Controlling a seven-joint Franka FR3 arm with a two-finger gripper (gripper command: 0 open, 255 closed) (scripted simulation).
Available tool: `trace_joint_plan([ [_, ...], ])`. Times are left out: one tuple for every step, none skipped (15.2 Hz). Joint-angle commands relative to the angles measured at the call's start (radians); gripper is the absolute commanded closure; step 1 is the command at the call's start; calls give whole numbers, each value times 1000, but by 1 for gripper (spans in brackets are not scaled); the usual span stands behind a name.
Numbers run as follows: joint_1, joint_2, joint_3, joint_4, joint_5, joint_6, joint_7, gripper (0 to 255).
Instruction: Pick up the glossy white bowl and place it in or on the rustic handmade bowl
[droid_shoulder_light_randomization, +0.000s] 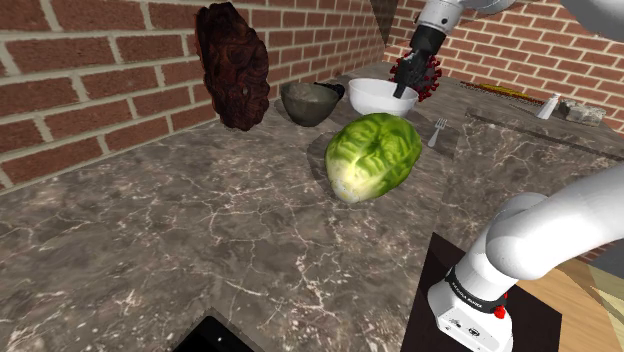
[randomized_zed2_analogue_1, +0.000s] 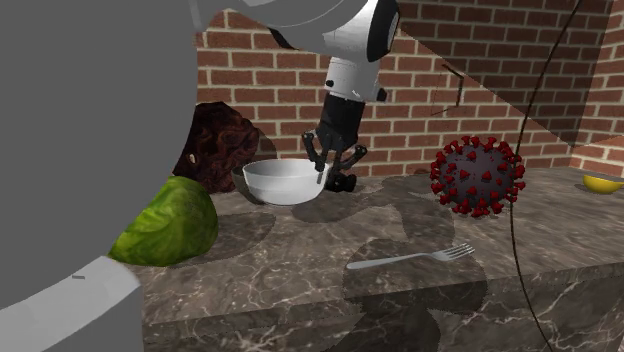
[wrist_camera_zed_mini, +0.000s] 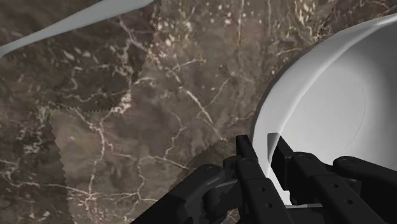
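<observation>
As it points down, the tool (randomized_zed2_analogue_1: 322, 178) clasps the white bowl (randomized_zed2_analogue_1: 280, 188).

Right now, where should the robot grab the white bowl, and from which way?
Its thin rim, from above: the white bowl sits upright and open, too wide to span. Use the edge away from the grey bowl, where the end effector hangs.
</observation>
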Motion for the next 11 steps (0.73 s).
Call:
trace_joint_plan([
  [2, 9, -1, 36, 2, -28, 3, 255],
  [2, 13, -2, 54, 3, -41, 5, 255],
  [3, 18, -2, 72, 4, -54, 6, 255],
  [4, 23, -2, 90, 5, -67, 8, 255],
  [5, 28, -3, 109, 6, -80, 10, 255],
  [6, 34, -4, 127, 8, -94, 12, 255],
  [7, 40, -4, 147, 9, -107, 13, 255],
  [8, 45, -5, 166, 10, -120, 15, 255],
  [9, 52, -6, 186, 12, -134, 16, 255],
  [10, 58, -7, 206, 13, -148, 18, 255],
  [11, 65, -8, 226, 15, -161, 19, 255],
])
